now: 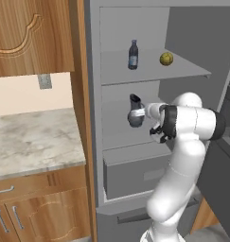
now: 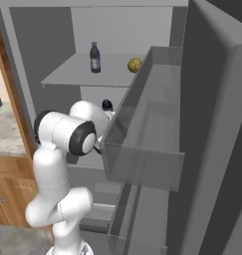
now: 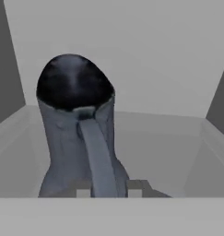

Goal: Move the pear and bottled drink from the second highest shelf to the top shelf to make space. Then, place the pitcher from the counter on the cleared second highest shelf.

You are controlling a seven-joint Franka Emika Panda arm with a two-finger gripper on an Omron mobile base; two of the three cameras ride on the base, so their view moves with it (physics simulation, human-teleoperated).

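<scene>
The bottle [image 1: 133, 55] wears a pale label band, its writing too small to read; it stands upright on the top shelf [image 1: 182, 71] of the open fridge, with the pear [image 1: 166, 58] well apart beside it. The arm reaches level into the shelf below, where the pitcher [image 1: 135, 112] stands upright. In the hand view, the gripper [image 3: 109, 189] has its fingertips [image 3: 84, 189] close on either side of the pitcher's handle; whether they pinch it cannot be told. The left base view shows the counter [image 1: 31, 142]; the right base view shows a door bin [image 2: 142, 164].
</scene>
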